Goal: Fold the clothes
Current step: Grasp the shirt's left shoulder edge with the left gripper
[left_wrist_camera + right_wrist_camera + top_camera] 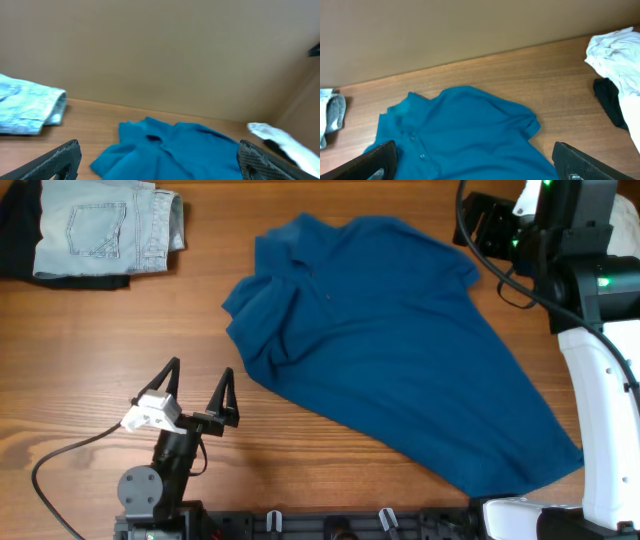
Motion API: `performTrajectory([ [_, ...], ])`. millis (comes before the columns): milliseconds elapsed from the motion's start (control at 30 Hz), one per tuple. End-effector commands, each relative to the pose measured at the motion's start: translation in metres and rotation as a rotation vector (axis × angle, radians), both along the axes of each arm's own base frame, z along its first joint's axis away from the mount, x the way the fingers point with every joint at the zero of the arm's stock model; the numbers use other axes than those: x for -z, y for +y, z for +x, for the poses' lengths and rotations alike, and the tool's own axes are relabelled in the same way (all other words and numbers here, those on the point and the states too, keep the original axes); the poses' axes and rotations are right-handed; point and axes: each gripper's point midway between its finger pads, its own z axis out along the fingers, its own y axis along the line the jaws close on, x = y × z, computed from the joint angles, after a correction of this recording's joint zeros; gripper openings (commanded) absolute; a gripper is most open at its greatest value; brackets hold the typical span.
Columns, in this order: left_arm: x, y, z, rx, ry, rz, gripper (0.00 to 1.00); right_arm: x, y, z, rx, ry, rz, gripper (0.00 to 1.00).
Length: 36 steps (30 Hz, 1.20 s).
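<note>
The clothes [390, 350] are one deep-blue polo top lying rumpled and slanted across the table. Its collar and buttons are at the far left and its hem reaches the near right edge. My left gripper [200, 385] hovers open just left of the top's near sleeve, with nothing between its fingers. In the left wrist view the clothes [170, 150] lie ahead of the open left gripper [159, 150]. My right gripper [474, 150] is open above the clothes [460, 130] and touches nothing. The right arm [575, 240] stands at the far right by the other sleeve.
A folded pale denim piece [100, 225] lies at the far left corner on dark cloth [15, 230]. A white garment [615, 55] and a black item [610, 102] sit on the table's far right side. The right arm's white base [600, 430] borders the hem. A cable [60, 460] trails near left.
</note>
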Motion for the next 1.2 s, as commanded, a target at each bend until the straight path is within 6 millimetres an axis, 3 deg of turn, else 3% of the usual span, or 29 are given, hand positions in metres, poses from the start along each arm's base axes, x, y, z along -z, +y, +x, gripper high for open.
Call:
performTrajectory([
  [0, -0.052, -0.016, -0.007, 0.100, -0.022, -0.017, 1.00, -0.006, 0.004, 0.002, -0.009, -0.020, 0.024, 1.00],
  [167, -0.086, -0.032, 0.012, 0.194, 0.110, 0.041, 1.00, -0.005, 0.004, 0.002, -0.009, -0.013, 0.023, 1.00],
  [300, -0.082, -0.048, 0.038, 0.306, 0.307, 0.112, 1.00, -0.004, 0.004, 0.001, -0.010, -0.009, 0.022, 1.00],
  [433, -0.037, -0.052, 0.070, 0.350, 0.545, 0.078, 1.00, 0.002, 0.003, -0.001, -0.009, 0.011, 0.019, 1.00],
  [600, 0.033, -0.028, 0.104, 0.212, 0.794, -0.008, 1.00, 0.013, 0.004, -0.001, -0.011, 0.041, 0.015, 1.00],
  [733, 0.089, 0.000, 0.118, 0.091, 1.004, -0.213, 1.00, 0.020, 0.007, 0.002, -0.023, 0.062, 0.023, 1.00],
  [867, 0.127, 0.012, 0.122, 0.059, 1.111, -0.253, 1.00, 0.029, 0.011, 0.007, -0.037, 0.086, 0.037, 1.00],
  [1167, 0.148, 0.008, 0.140, 0.012, 1.138, -0.155, 1.00, 0.052, 0.019, 0.015, -0.066, 0.148, 0.058, 1.00],
])
